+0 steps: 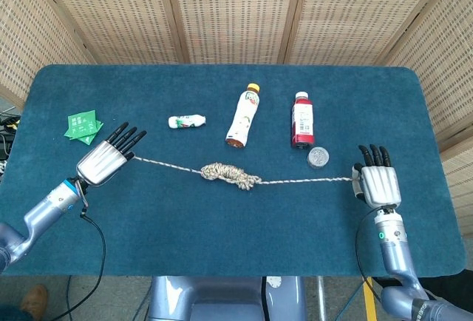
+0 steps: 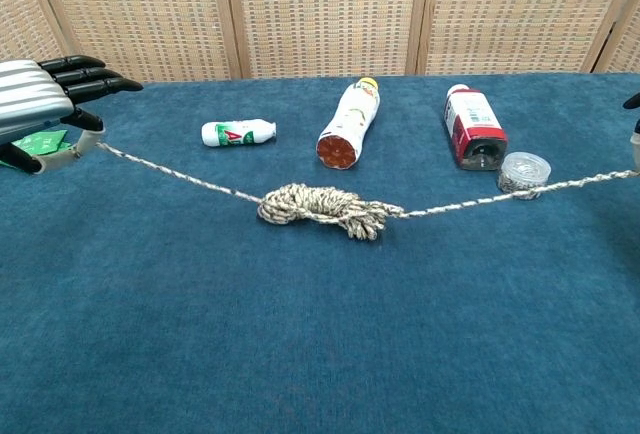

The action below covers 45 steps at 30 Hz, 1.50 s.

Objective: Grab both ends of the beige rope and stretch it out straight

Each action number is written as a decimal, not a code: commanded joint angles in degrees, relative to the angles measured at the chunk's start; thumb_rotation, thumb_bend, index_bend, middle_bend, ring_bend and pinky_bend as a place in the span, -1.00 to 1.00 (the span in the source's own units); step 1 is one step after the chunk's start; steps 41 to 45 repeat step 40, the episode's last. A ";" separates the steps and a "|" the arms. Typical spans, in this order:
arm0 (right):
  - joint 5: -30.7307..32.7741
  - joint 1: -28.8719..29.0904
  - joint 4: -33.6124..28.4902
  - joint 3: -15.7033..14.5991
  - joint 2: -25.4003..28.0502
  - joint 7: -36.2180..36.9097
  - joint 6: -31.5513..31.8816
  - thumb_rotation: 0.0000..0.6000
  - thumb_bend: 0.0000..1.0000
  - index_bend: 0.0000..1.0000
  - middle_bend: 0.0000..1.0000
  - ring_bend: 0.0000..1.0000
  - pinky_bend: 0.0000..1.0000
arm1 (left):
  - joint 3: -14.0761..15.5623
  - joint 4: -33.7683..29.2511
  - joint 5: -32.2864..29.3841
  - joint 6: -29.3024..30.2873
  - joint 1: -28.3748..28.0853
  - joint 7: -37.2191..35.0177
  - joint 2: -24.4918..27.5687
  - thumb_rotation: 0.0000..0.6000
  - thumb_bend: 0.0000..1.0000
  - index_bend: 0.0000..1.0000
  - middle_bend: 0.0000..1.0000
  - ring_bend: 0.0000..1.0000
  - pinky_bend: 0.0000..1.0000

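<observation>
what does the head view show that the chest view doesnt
Only the head view shows the whole right robot hand and both forearms. Only the chest view shows the bottles' bases end on, such as the red bottle. Both show the left robot hand pinching one end of the beige rope, its bundle mid-table, the small white bottle and the green packets.

You see a matt blue cloth on the table [image 1: 222, 225], finely napped; the rope [image 2: 318, 205] is rough twisted fibre, beige flecked dark; both hands [image 1: 105, 160] [image 1: 377, 182] have glossy ribbed silver shells; the bottles [image 1: 244, 116] look like smooth plastic; the screens [image 1: 229, 10] behind are woven cane in wood frames.
</observation>
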 commanded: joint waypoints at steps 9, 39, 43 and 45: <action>-5.51 -1.86 -1.11 -0.09 0.73 9.95 4.51 1.00 -1.00 -1.00 -1.00 -1.00 -0.99 | -2.76 -6.45 -3.47 1.45 1.66 -9.32 2.51 1.00 -1.00 -1.00 -1.00 -1.00 -1.00; -21.34 -12.11 -14.55 -7.83 11.87 5.78 18.48 1.00 -1.00 -1.00 -1.00 -1.00 -1.00 | -4.19 -59.16 -15.43 12.18 24.78 5.86 25.61 1.00 -1.00 -1.00 -1.00 -1.00 -1.00; -21.30 -12.21 -14.83 -7.86 11.98 5.68 18.38 1.00 -1.00 -1.00 -1.00 -1.00 -1.00 | -4.16 -59.06 -15.23 12.24 25.05 6.01 25.49 1.00 -1.00 -1.00 -1.00 -1.00 -1.00; -21.30 -12.21 -14.83 -7.86 11.98 5.68 18.38 1.00 -1.00 -1.00 -1.00 -1.00 -1.00 | -4.16 -59.06 -15.23 12.24 25.05 6.01 25.49 1.00 -1.00 -1.00 -1.00 -1.00 -1.00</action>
